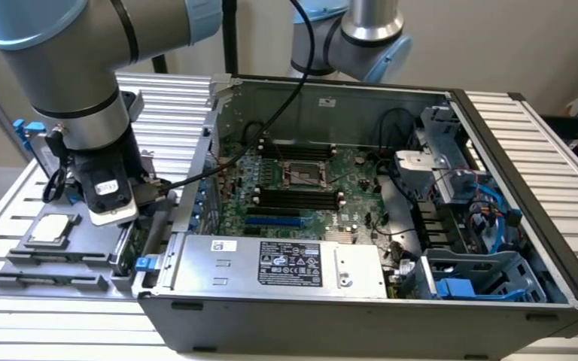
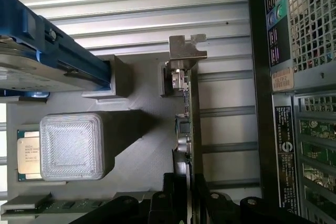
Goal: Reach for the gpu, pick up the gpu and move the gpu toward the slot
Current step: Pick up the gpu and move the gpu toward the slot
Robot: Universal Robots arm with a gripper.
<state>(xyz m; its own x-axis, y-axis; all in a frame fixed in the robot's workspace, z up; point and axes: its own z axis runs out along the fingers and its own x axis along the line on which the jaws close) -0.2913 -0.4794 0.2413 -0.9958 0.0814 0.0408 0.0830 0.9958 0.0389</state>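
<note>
A ribbed aluminium bench [image 1: 550, 143] carries an open computer case [image 1: 369, 320], with its power supply [image 1: 279, 263] along the near wall and the motherboard [image 1: 309, 180] beyond it. Against the case's outer wall, toward the bench's edge at the exterior view's left, lies a grey tray [image 1: 58, 267] holding a processor [image 1: 50, 228] and, farther back, a hard drive with blue rails [image 2: 21, 61]. The gpu [image 2: 191, 108] stands on edge in the tray just beside the case, with its metal bracket [image 2: 186, 48] at the far end. The gripper [image 2: 191, 203] straddles the card's near end, one finger pressed against each face, grasping it
</note>
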